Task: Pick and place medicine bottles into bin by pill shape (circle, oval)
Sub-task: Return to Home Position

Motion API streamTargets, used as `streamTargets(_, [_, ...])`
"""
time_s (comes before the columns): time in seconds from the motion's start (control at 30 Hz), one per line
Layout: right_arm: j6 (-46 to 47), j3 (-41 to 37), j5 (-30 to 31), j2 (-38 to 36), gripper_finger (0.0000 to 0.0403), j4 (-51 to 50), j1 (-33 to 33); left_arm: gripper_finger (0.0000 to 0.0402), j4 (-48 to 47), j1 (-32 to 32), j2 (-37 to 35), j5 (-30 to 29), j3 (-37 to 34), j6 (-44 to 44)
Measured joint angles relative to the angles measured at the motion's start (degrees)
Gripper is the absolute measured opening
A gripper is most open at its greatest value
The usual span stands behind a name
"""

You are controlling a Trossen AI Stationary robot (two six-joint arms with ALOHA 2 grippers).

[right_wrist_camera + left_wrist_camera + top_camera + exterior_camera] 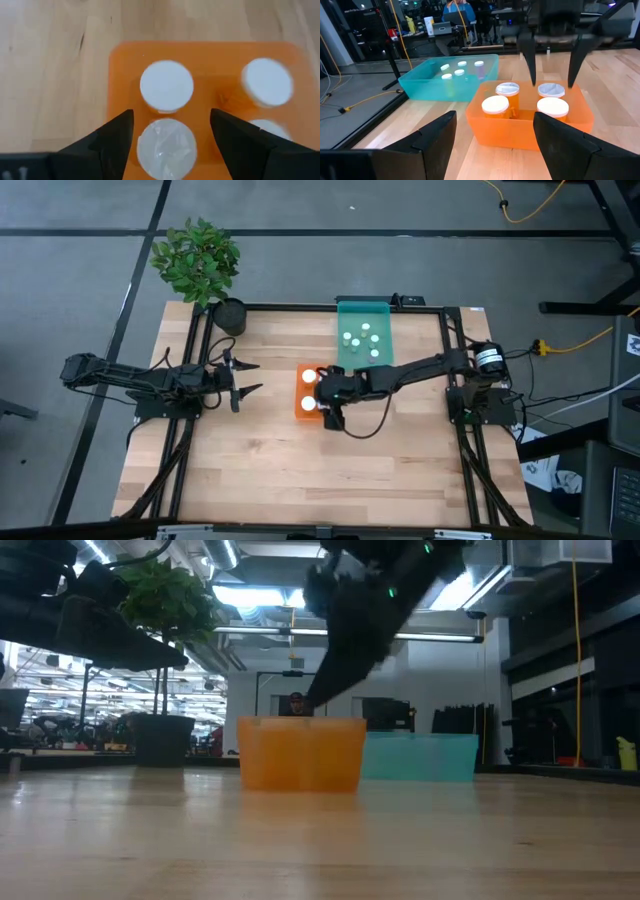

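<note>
An orange bin (303,408) stands mid-table and holds several medicine bottles with white caps (496,105). Behind it a teal bin (345,310) holds several smaller bottles (461,73). My right gripper (322,402) hangs open over the orange bin. Its fingers (534,60) stand on either side of one pale-topped bottle (165,147), just above it, and I see no touch. My left gripper (248,378) waits open near the table's left side, level, facing the orange bin.
A potted plant (200,265) stands at the table's far left corner. Black frame rails (190,430) run along the table's left and right sides. Bare wood (320,480) lies between the orange bin and the near edge.
</note>
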Motion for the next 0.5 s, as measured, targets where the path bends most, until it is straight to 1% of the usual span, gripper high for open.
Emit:
streamTargets(0.13, [0.43, 8.87, 0.0, 0.0, 0.0265, -12.73, 0.0, 0.0257, 0.0, 0.01, -0.01, 0.0, -0.01, -0.01])
streamTargets(0.23, [0.16, 15.11, -0.01, -0.09, 0.0265, -18.57, 0.18, 0.0257, 0.0, 0.0, -0.01, 0.0, 0.0, -0.02])
streamTargets(0.3, [0.57, 17.88, -0.02, -0.13, 0.0265, -20.16, 0.2, 0.0257, 0.0, 0.01, 0.0, 0.0, 0.01, 0.0])
streamTargets(0.37, [3.1, 20.45, -0.15, -0.11, 0.0265, -23.19, 0.2, 0.0257, 0.0, 0.0, -0.01, 0.0, 0.0, -0.02])
streamTargets(0.43, [4.62, 22.69, -0.13, -0.18, 0.0265, -30.11, 0.2, 0.0257, 0.0, -0.01, 0.0, 0.0, 0.01, -0.01])
streamTargets(0.5, [6.02, 23.08, 0.73, -0.99, 0.0265, -36.27, 0.2, 0.0257, 0.01, 0.01, -0.01, 0.0, 0.01, -0.02])
